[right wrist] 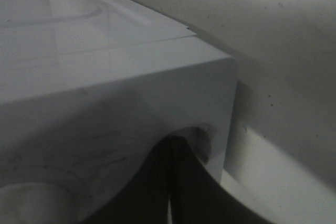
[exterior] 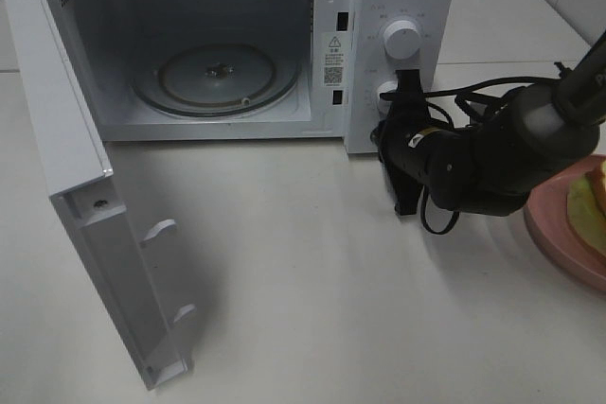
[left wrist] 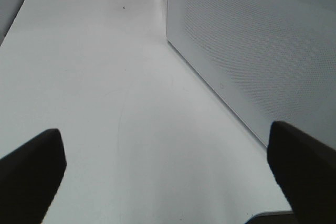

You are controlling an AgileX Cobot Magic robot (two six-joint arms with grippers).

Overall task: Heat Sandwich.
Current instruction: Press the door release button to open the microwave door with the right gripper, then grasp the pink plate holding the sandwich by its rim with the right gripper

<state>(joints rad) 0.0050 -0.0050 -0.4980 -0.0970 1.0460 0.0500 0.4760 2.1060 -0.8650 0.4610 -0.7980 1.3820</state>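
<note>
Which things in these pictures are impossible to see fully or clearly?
- sandwich and pink plate: cut off by the exterior view's right edge.
- lower knob: partly behind the right arm, exterior view.
- dial markings: too small to read, exterior view.
- left gripper: absent from the exterior view; its wrist view shows only the two fingers' tips.

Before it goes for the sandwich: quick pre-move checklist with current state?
1. Microwave door open wide: ok.
2. Turntable bare, room for the plate: ok.
3. Sandwich sitting on its plate, at the right of the high view: ok, though only partly in frame.
4. Right gripper ready to grasp: not ok. Jaws shut, empty, up by the lower knob.
5. Left gripper open and empty: ok.
6. Knob settings: cannot tell.
</note>
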